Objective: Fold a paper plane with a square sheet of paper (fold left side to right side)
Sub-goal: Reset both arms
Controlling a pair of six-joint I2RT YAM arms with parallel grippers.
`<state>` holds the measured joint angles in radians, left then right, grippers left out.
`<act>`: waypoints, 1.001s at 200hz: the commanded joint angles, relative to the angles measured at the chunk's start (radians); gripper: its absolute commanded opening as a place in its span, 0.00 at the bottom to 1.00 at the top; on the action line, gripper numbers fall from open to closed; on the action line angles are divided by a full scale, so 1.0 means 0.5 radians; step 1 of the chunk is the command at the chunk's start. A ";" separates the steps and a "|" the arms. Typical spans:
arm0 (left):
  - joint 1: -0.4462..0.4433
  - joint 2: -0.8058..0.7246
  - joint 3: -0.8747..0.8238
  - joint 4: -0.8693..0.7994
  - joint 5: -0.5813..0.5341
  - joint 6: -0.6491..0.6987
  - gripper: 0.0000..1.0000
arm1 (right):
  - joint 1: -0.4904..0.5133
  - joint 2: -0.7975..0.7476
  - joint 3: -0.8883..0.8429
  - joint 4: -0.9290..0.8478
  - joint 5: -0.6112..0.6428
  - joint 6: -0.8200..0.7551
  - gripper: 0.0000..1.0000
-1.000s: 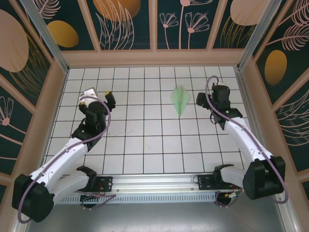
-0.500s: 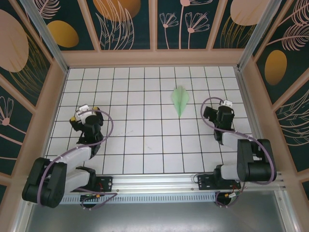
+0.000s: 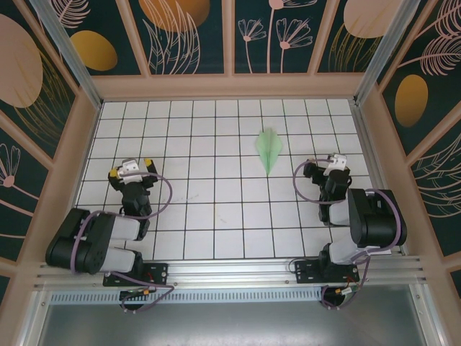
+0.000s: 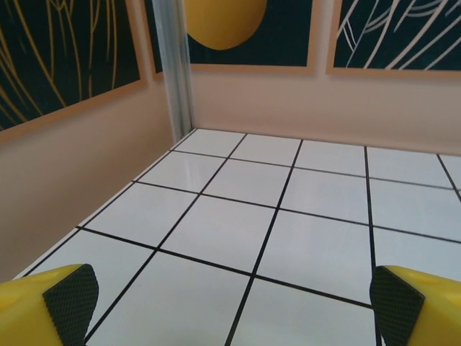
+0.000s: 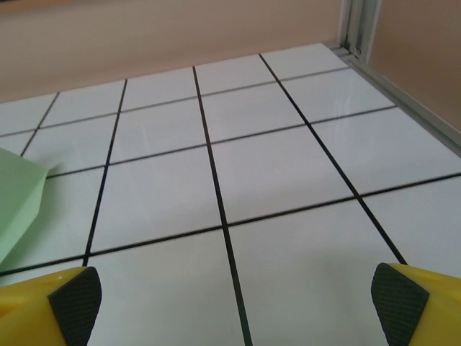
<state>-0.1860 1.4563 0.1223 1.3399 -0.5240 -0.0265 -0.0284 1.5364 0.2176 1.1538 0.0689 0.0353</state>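
The paper plane (image 3: 269, 150) lies flat on the white grid worktop (image 3: 216, 216) as a slim green dart. Its sharp tip points back toward the arms. It sits ahead of the right hand (image 3: 325, 164) and off to that hand's left, apart from it. In the right wrist view a green edge of it (image 5: 14, 205) shows at the left, beyond the fingertip pad. From the left hand (image 3: 131, 168) it is well away to the right and somewhat ahead.

Both hands are released, jaws spread wide with nothing between them, and both arms are tucked low near their bases.

Judging by the finished dart shape, the folding looks complete. The next move probably calls for nothing beyond leaving the plane alone.

The walled enclosure is the nearest thing to a container. It holds the plane and the two arms.
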 commanded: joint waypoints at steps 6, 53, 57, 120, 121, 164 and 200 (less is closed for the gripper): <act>0.043 -0.002 -0.005 0.243 0.111 0.053 0.98 | -0.016 0.009 -0.002 0.246 -0.073 0.002 0.99; 0.061 0.022 0.007 0.255 0.120 0.041 0.98 | -0.014 0.007 0.000 0.238 -0.070 0.000 0.99; 0.061 0.025 -0.007 0.284 0.124 0.043 0.98 | -0.014 0.005 0.002 0.239 -0.065 0.002 0.99; 0.136 0.095 -0.067 0.399 0.357 0.007 0.99 | -0.011 0.007 0.002 0.238 -0.060 -0.003 0.99; 0.141 0.110 -0.067 0.403 0.365 0.005 0.98 | -0.011 0.007 0.003 0.240 -0.059 -0.003 0.99; 0.207 0.145 0.151 0.055 0.335 -0.094 0.99 | -0.007 0.007 0.002 0.239 -0.058 -0.006 0.99; 0.249 0.143 0.164 0.022 0.329 -0.140 0.99 | -0.006 0.007 0.002 0.239 -0.058 -0.006 0.99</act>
<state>-0.0700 1.5345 0.1936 1.3857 -0.3687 -0.0597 -0.0303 1.5364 0.2176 1.2243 0.0544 0.0349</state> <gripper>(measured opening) 0.986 0.990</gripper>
